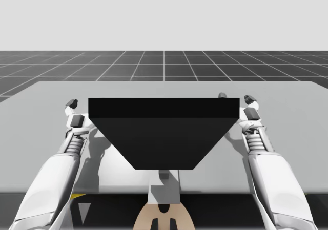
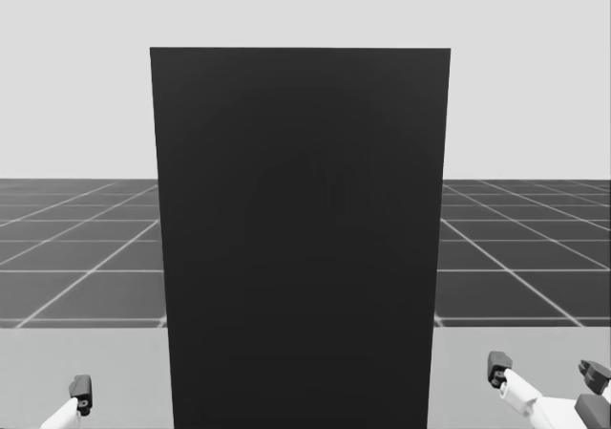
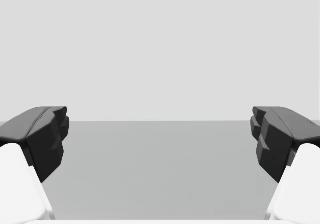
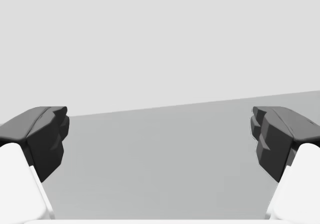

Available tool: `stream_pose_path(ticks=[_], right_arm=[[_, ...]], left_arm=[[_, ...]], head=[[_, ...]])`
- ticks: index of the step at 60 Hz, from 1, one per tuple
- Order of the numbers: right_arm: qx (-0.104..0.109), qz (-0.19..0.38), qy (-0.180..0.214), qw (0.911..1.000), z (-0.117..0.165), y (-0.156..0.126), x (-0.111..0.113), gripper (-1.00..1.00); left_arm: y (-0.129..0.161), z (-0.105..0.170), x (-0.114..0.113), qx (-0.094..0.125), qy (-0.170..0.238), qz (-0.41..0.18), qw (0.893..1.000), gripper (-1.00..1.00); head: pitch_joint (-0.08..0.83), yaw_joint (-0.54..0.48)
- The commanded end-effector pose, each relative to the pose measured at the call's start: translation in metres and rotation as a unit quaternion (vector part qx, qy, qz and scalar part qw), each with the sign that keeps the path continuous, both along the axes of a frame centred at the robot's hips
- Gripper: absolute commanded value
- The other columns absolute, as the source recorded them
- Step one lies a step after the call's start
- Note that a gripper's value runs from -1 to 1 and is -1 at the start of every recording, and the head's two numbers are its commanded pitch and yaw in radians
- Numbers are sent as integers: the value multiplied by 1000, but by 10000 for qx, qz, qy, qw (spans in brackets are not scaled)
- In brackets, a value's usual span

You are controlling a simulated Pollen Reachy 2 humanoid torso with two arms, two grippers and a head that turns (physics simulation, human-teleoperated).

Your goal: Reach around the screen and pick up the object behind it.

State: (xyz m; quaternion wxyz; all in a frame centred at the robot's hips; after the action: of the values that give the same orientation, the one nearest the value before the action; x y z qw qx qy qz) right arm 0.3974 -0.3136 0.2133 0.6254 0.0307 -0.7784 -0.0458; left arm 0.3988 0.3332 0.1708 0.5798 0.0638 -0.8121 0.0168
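A tall black screen (image 1: pixel 164 132) stands upright in the middle of the grey table (image 1: pixel 46 94) and hides whatever is behind it. In the head view the screen (image 2: pixel 301 238) blocks the whole centre. My left gripper (image 1: pixel 84 103) is open beside the screen's left edge, with one finger (image 2: pixel 81 389) showing. My right gripper (image 1: pixel 236 97) is open at the screen's right edge, its inner fingertip just past the top corner. In the wrist views the left gripper (image 3: pixel 160 144) and right gripper (image 4: pixel 160 144) both have bare table between their fingers.
Table surface runs on to both sides of the screen and beyond it to the far edge (image 1: pixel 164 82). Past that lies a dark gridded floor (image 1: pixel 164 63). A small yellow patch (image 1: pixel 77 195) shows at the near edge by my left arm.
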Motion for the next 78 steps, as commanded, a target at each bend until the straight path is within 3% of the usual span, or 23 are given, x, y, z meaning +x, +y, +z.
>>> stream_pose_path(ticks=[1,8,11,13,16,20,23,25,32,38,39,42,43,46,47,49,50,53,54,57,61,67,78], right_arm=[[-85,-153,-129,9998,-2,2,-1,-1000],[-116,121,-205,9996,0,4,-2,-1000],[-223,535,-121,9982,1,3,-4,-1000],[-145,717,-125,9972,2,3,-5,-1000],[-326,925,-190,9950,3,3,-7,-1000],[-304,1225,-267,9916,6,2,-12,-1000],[-491,1490,-368,9869,5,2,-16,-1000],[-486,1664,-381,9841,4,3,-18,-1000],[-461,2538,-552,9646,1,7,-32,-1000],[-576,3188,-629,9440,-3,10,-44,-1000],[-577,3386,-676,9367,-4,11,-47,-1000],[-529,3626,-675,9280,-4,11,-50,-1000],[-467,3861,-715,9185,-4,11,-54,-1000],[-377,4046,-760,9106,-4,10,-57,-1000],[-319,4262,-772,9008,-4,9,-60,-1000],[-326,4390,-789,8944,-4,9,-62,-1000],[-272,4595,-813,8840,-4,8,-66,-1000],[-245,4761,-811,8753,-4,6,-69,-1000],[-208,4963,-759,8646,-5,5,-72,-1000],[-279,5197,-708,8510,-6,3,-76,-1000],[-293,5407,-569,8388,-8,2,-80,-1000],[-377,5507,-320,8332,-12,0,-82,-1000],[-505,5338,-60,8441,-22,-6,-76,-1000]], left_arm=[[0,0,0,36,-3,8,10000,-1000],[0,0,0,42,10,-16,10000,-1000],[0,0,0,50,40,-66,10000,-1000],[0,1,-1,42,94,-185,9998,-1000],[0,2,-3,88,150,-347,9992,-1000],[0,5,-8,-16,247,-624,9977,-1000],[-1,9,-14,-2,335,-806,9962,-1000],[-1,11,-17,6,365,-943,9949,-1000],[-4,16,-39,211,450,-1613,9857,-1000],[-3,14,-60,390,590,-2424,9676,-1000],[-2,13,-65,387,654,-2724,9592,-1000],[-1,13,-70,403,680,-2961,9519,-1000],[1,14,-75,408,726,-3208,9435,-1000],[2,14,-80,415,748,-3496,9330,-1000],[4,15,-83,431,761,-3708,9246,-1000],[5,16,-86,443,789,-3873,9175,-1000],[7,16,-90,530,784,-4096,9073,-1000],[10,18,-92,538,777,-4236,9009,-1000],[12,18,-94,553,781,-4387,8935,-1000],[14,19,-96,602,807,-4562,8841,-1000],[15,19,-99,688,879,-4759,8724,-1000],[15,15,-100,801,1045,-4882,8628,-1000],[10,5,-95,1015,1360,-4883,8560,-1000]], head=[[21,-11],[23,-10],[24,-12],[25,-13],[31,-16],[41,-21],[50,-23],[54,-23],[71,-22],[87,-15],[90,-13],[92,-12],[94,-13],[96,-13],[97,-14],[97,-14],[98,-14],[97,-14],[96,-14],[93,-15],[92,-16],[92,-18],[93,-20]])
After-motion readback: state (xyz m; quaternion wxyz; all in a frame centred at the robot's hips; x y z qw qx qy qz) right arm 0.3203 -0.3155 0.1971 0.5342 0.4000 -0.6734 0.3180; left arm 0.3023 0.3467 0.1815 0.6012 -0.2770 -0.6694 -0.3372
